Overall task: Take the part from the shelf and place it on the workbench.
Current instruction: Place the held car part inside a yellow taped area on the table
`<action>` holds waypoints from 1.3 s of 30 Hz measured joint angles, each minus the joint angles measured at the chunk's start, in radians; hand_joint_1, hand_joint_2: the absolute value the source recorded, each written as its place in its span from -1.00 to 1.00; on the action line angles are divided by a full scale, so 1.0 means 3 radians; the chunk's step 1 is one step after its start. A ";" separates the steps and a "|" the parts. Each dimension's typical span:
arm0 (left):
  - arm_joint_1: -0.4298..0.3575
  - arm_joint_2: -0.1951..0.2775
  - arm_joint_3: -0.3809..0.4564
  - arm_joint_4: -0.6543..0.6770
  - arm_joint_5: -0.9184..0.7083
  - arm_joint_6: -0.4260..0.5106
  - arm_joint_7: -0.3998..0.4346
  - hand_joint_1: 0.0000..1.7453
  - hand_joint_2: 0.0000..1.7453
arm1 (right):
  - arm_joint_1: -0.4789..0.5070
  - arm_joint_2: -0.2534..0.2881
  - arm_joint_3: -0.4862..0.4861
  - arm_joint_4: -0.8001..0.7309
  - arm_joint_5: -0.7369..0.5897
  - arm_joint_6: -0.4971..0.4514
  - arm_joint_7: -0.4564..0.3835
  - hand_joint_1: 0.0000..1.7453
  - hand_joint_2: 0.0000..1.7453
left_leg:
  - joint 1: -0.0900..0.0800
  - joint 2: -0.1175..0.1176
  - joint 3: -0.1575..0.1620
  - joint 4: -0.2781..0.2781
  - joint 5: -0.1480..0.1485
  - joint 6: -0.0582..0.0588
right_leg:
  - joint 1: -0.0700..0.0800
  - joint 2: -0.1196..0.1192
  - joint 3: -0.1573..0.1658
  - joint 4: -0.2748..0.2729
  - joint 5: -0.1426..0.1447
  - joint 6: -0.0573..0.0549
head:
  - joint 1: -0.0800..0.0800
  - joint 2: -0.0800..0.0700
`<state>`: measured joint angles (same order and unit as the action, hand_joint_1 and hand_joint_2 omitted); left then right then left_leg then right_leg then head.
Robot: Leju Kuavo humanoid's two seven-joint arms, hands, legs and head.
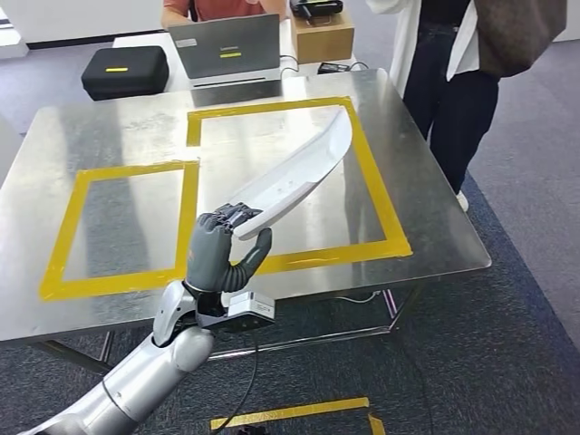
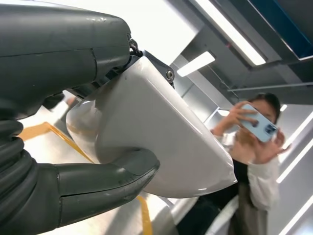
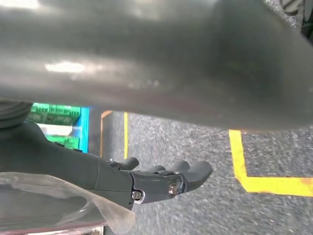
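Left hand (image 1: 217,249) clamped on long white curved plastic part (image 1: 301,172), held over steel workbench (image 1: 424,208); release remains.

No legible text, labels or numbers anywhere

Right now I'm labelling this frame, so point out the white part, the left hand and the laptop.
white part (image 1: 301,172), head view, middle of its long curved body.
left hand (image 1: 217,252), head view, grey back of the hand.
laptop (image 1: 226,47), head view, grey lid.
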<state>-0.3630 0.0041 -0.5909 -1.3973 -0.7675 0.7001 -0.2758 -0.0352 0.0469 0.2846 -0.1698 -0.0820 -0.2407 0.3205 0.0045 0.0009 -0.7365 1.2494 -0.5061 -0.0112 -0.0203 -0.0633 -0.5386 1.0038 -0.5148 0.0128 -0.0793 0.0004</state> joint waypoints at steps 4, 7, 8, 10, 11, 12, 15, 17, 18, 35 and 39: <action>-0.0019 -0.0006 -0.0003 0.0004 0.0001 0.0000 -0.0001 1.00 1.00 | -0.0005 0.0000 -0.0001 0.0000 -0.0001 0.0000 -0.0002 -1.00 -1.00 | -0.0056 0.0224 0.0364 -0.0721 0.0240 0.0057 | 0.0023 -0.0150 0.0052 0.0000 -0.0056 0.0060 | 0.0003 0.0000; -0.0024 -0.0004 -0.0004 0.0005 0.0001 0.0001 -0.0002 1.00 1.00 | -0.0023 0.0001 -0.0001 -0.0002 -0.0001 0.0001 -0.0003 -1.00 -1.00 | -0.0067 0.0120 0.0377 -0.0764 0.0229 0.0111 | 0.0021 -0.0227 0.0090 -0.0017 -0.0092 0.0116 | 0.0005 0.0000; -0.0028 -0.0004 -0.0003 0.0006 0.0001 0.0001 -0.0002 1.00 1.00 | -0.0029 0.0001 -0.0001 -0.0004 -0.0001 0.0001 -0.0003 -1.00 -1.00 | -0.0059 0.0079 0.0389 -0.0780 0.0235 0.0132 | 0.0015 -0.0169 0.0079 0.0024 -0.0131 0.0129 | 0.0009 0.0000; -0.0040 -0.0013 -0.0004 0.0008 0.0001 0.0002 -0.0005 1.00 1.00 | -0.0033 0.0000 -0.0001 -0.0005 -0.0001 0.0001 -0.0003 -1.00 -1.00 | -0.0041 0.0001 0.0406 -0.0802 0.0244 0.0169 | 0.0004 0.0050 -0.0078 0.0337 -0.0297 0.0142 | 0.0026 0.0000; -0.0044 -0.0017 -0.0005 0.0010 0.0001 0.0001 -0.0006 1.00 1.00 | -0.0032 0.0000 -0.0001 -0.0004 -0.0001 0.0002 -0.0004 -1.00 -1.00 | -0.0040 -0.0039 0.0405 -0.0802 0.0242 0.0181 | 0.0005 0.0142 -0.0211 0.0583 -0.0398 0.0143 | 0.0034 0.0000; -0.0042 -0.0019 -0.0007 0.0013 0.0001 0.0001 -0.0008 1.00 1.00 | -0.0029 0.0000 -0.0001 -0.0004 -0.0001 0.0004 -0.0005 -1.00 -1.00 | -0.0043 -0.0084 0.0406 -0.0800 0.0240 0.0189 | 0.0005 0.0188 -0.0349 0.0814 -0.0469 0.0145 | 0.0039 0.0000; -0.0030 -0.0020 -0.0009 0.0024 0.0000 0.0001 -0.0009 1.00 1.00 | -0.0018 0.0000 0.0000 -0.0004 0.0001 0.0015 -0.0014 -1.00 -1.00 | -0.0047 -0.0234 0.0416 -0.0789 0.0231 0.0190 | 0.0005 0.0222 -0.0463 0.0822 -0.0286 0.0139 | 0.0038 0.0000; -0.0030 -0.0021 -0.0009 0.0027 -0.0002 0.0001 -0.0009 1.00 1.00 | -0.0013 -0.0001 0.0000 -0.0003 0.0003 0.0017 -0.0022 -1.00 -1.00 | -0.0047 -0.0312 0.0418 -0.0770 0.0214 0.0171 | -0.0005 0.0315 -0.0303 0.0360 -0.0015 0.0130 | 0.0040 0.0000; -0.0030 -0.0021 -0.0008 0.0028 -0.0004 0.0000 -0.0009 1.00 1.00 | -0.0015 -0.0001 0.0000 -0.0002 0.0003 0.0016 -0.0032 -1.00 -1.00 | -0.0047 -0.0341 0.0409 -0.0757 0.0207 0.0157 | -0.0010 0.0369 -0.0228 0.0186 0.0051 0.0121 | 0.0040 0.0000; -0.0057 0.0012 -0.0018 0.0047 -0.0049 -0.0003 -0.0040 1.00 1.00 | -0.0013 -0.0003 -0.0010 -0.0001 -0.0024 0.0059 -0.0067 -1.00 -1.00 | -0.0001 -0.0004 0.0390 -0.0739 0.0215 0.0026 | 0.0018 0.0181 -0.0047 0.0018 0.0001 0.0030 | 0.0007 0.0000; -0.0117 0.0014 -0.0037 0.0073 -0.0089 -0.0016 -0.0041 1.00 1.00 | -0.0022 -0.0004 -0.0010 -0.0001 -0.0018 0.0107 -0.0064 -1.00 -1.00 | -0.0012 -0.0016 0.0393 -0.0769 0.0210 0.0033 | 0.0018 0.0168 -0.0040 -0.0006 0.0006 0.0011 | 0.0009 0.0000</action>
<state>-0.3982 0.0082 -0.6021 -1.3754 -0.7942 0.6953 -0.2880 -0.0419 0.0458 0.2815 -0.1701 -0.0874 -0.2086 0.3013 0.0009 -0.0039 -0.6185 1.0187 -0.4430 -0.0014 -0.0150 -0.0130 -0.5507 1.0019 -0.5131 0.0161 -0.0767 0.0004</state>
